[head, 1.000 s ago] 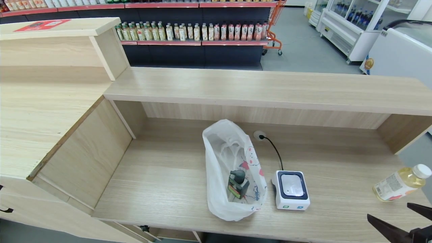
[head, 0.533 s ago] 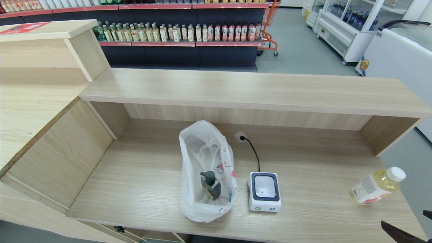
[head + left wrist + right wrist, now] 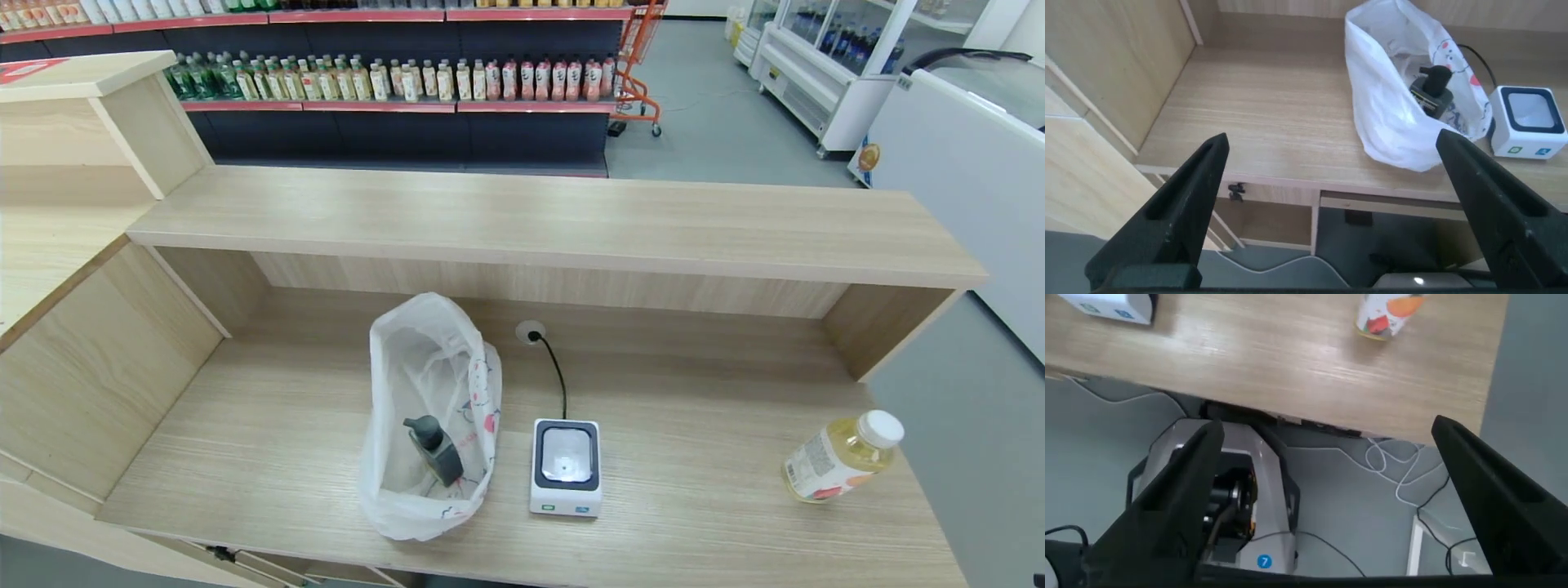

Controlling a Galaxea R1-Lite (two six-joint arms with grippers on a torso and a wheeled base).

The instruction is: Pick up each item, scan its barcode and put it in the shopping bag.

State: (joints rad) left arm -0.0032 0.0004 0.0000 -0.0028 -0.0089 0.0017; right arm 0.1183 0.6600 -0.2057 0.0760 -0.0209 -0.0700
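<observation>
A white plastic shopping bag (image 3: 424, 408) stands open on the lower counter with a dark pump bottle (image 3: 437, 449) inside it. Just right of it sits the white barcode scanner (image 3: 566, 465). A bottle of yellow liquid with a white cap (image 3: 841, 457) stands upright near the counter's right end. My left gripper (image 3: 1331, 212) hangs open and empty off the counter's front edge, short of the bag (image 3: 1396, 106), the pump bottle (image 3: 1433, 88) and the scanner (image 3: 1531, 121). My right gripper (image 3: 1331, 506) is open and empty, out past the front edge near the yellow bottle (image 3: 1388, 312).
A raised wooden ledge (image 3: 555, 220) runs along the back of the counter, and a side wall (image 3: 82, 367) closes its left end. The scanner's black cable (image 3: 555, 367) runs to a hole in the counter. Store shelves with bottles and freezers stand behind.
The head camera has turned to the right, so bag, scanner and bottle sit further left in the picture. My right gripper's fingers have dropped away past the picture's lower right corner.
</observation>
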